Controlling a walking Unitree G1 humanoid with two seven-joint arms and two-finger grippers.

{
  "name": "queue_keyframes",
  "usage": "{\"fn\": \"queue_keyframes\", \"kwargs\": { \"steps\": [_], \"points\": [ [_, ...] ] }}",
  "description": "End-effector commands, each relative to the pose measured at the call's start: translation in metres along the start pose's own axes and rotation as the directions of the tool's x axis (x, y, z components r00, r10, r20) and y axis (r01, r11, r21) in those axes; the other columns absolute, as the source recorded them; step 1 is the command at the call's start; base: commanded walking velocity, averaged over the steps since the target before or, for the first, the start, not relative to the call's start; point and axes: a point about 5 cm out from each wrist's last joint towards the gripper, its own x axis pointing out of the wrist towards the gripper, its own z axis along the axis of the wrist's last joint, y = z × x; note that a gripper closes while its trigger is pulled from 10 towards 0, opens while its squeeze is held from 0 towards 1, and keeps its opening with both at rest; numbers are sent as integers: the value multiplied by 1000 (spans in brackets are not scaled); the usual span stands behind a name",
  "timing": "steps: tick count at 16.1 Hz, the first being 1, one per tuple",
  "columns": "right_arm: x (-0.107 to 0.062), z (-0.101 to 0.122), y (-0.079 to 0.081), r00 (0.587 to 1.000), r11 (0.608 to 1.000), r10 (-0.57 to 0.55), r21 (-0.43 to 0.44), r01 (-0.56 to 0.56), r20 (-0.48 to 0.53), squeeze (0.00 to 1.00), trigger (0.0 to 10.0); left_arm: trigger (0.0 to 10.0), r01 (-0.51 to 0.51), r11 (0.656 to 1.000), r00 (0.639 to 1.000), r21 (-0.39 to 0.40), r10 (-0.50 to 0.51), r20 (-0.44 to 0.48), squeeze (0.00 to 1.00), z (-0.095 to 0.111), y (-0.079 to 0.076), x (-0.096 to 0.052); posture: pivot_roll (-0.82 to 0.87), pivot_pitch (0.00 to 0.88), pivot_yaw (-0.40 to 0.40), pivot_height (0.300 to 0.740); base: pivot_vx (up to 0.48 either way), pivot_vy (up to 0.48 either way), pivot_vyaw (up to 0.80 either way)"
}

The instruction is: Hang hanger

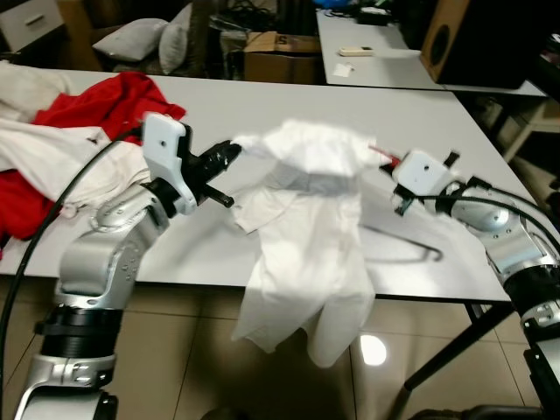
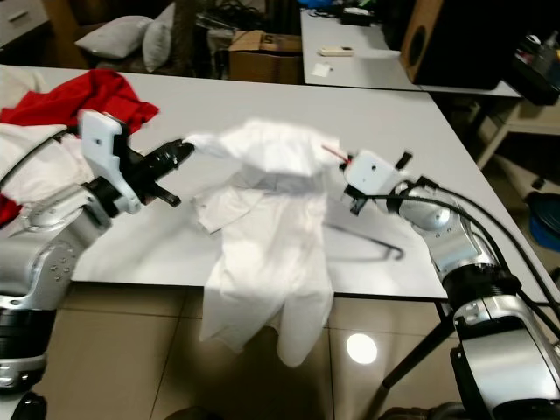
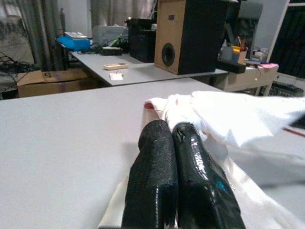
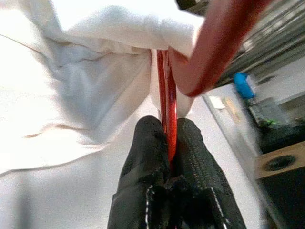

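Observation:
A white shirt is draped over a red hanger above the grey table, and its lower part hangs past the table's front edge. My right gripper is shut on the hanger's red bar at the shirt's right side. The hanger's red hook and part of its bars show outside the cloth. My left gripper is shut on the shirt's left shoulder edge and holds it up off the table.
A pile of red cloth and white cloth covers the table's left end. A thin dark hooked line lies on the table under my right arm. Behind stand a second table, a speaker and a cardboard box.

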Motion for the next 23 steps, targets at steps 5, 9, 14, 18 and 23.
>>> {"fn": "queue_keyframes", "kwargs": {
  "steps": [5, 9, 14, 18, 23],
  "points": [
    [-28, 17, 35, 936, 913, 295, 231, -335, 192, 0, 10000, 10000, -145, 982, 975, -117, 162, 151, 0, 38, 9, 34, 22, 0, 40, 740, 0, 0, 0],
    [-61, 13, 55, 885, 823, 436, 324, -466, 164, 0, 10000, 10000, -213, 940, 932, -266, 277, 231, 0, 64, 16, 60, 11, 0, 57, 740, 0, 0, 0],
    [-84, 21, 60, 833, 731, 528, 411, -544, 164, 0, 10000, 10000, -228, 949, 921, -216, 283, 269, 0, 88, 17, 78, 8, 0, 63, 740, 0, 0, 0],
    [-53, -1, 67, 861, 776, 508, 440, -452, -11, 0, 10000, 10000, -64, 985, 926, -162, 119, 359, 0, 123, -2, 86, 30, 0, 69, 740, 0, 0, 0],
    [-2, -4, 39, 905, 874, 403, 352, -336, -137, 0, 10000, 10000, 36, 997, 885, -75, 3, 466, 0, 180, -10, 72, 89, 14, 46, 740, 0, 0, 0]
  ]
}}
